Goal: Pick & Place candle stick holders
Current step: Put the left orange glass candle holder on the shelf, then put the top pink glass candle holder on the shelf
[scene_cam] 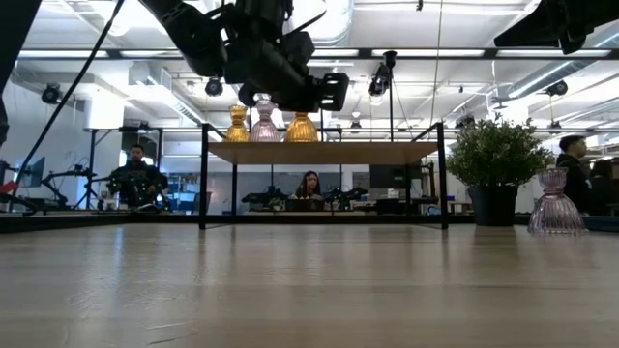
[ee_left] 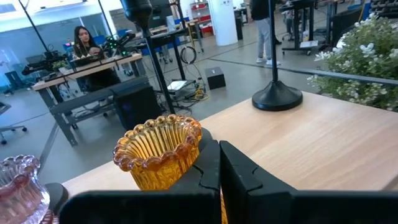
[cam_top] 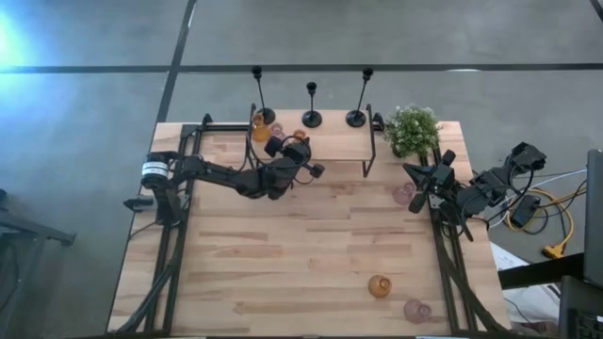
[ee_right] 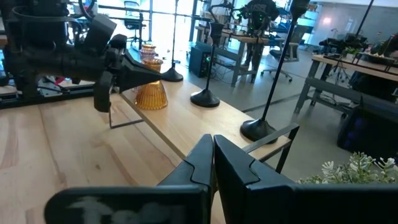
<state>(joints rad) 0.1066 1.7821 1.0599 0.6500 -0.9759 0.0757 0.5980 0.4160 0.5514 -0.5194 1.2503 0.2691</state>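
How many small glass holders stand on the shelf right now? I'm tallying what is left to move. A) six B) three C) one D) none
B: the low view shows three glass holders on the shelf, an amber one, a pink one and another amber one, side by side at its end.

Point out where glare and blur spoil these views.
High view: a bright flare washes the top left corner of the floor. Low view: ceiling lights glare behind the shelf, and the left gripper is a dark silhouette. Left wrist view: the amber glass holder is sharp, the room behind it soft.
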